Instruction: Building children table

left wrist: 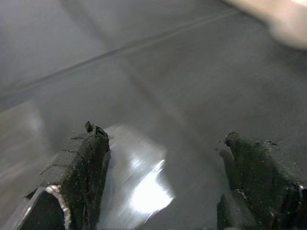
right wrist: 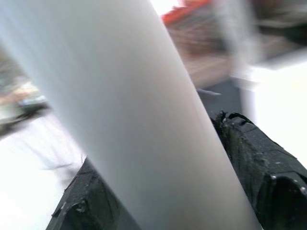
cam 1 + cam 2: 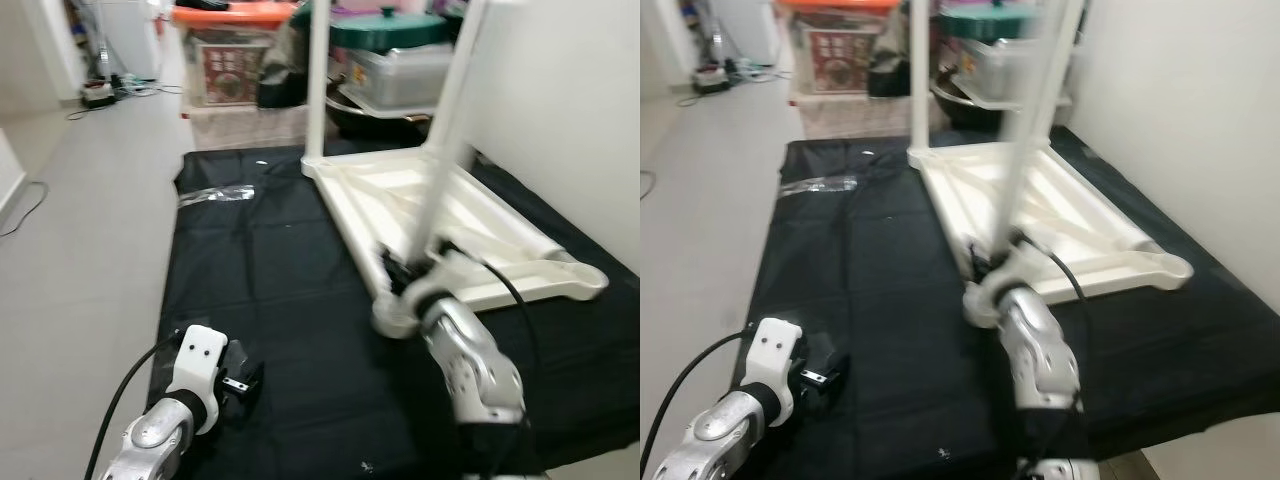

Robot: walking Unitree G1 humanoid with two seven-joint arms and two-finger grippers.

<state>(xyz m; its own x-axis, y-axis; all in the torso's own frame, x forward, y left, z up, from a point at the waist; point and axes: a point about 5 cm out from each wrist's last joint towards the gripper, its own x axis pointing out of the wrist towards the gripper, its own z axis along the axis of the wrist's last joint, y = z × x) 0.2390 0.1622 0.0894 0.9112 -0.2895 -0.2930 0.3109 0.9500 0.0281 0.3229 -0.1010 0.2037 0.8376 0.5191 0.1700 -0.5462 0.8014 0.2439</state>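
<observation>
**Seating a leg in the upturned children's table**

While my right claw (image 3: 408, 272) is clamped round the white table leg (image 3: 452, 130) near its foot, the leg leans in over the upturned white table frame (image 3: 470, 225) instead of standing square in the near corner socket. In the right wrist view the leg runs between my two black fingers (image 2: 261, 158), one on each side. Another leg (image 3: 317, 80) stands upright at the frame's far corner, and I would use it as my guide: bring the held leg to the same vertical before pressing down, I judge, or it may bind in the socket. The frame could slide on the cloth, so a straight downward push seems safer than a sideways one.

My left claw (image 3: 238, 385) hangs low, well apart from the frame, its fingers spread over a shiny clear plastic wrapper (image 1: 136, 177) and holding nothing.

The frame lies on a black cloth (image 3: 270, 270) spread over the pale floor (image 3: 80, 220). Beyond the frame's far edge stand storage boxes, one with an orange lid (image 3: 235, 14), and a green-lidded pot (image 3: 388, 28). A white wall (image 3: 570, 110) runs beside the frame, and another clear plastic bag (image 3: 215, 195) lies on the cloth off its far corner.
</observation>
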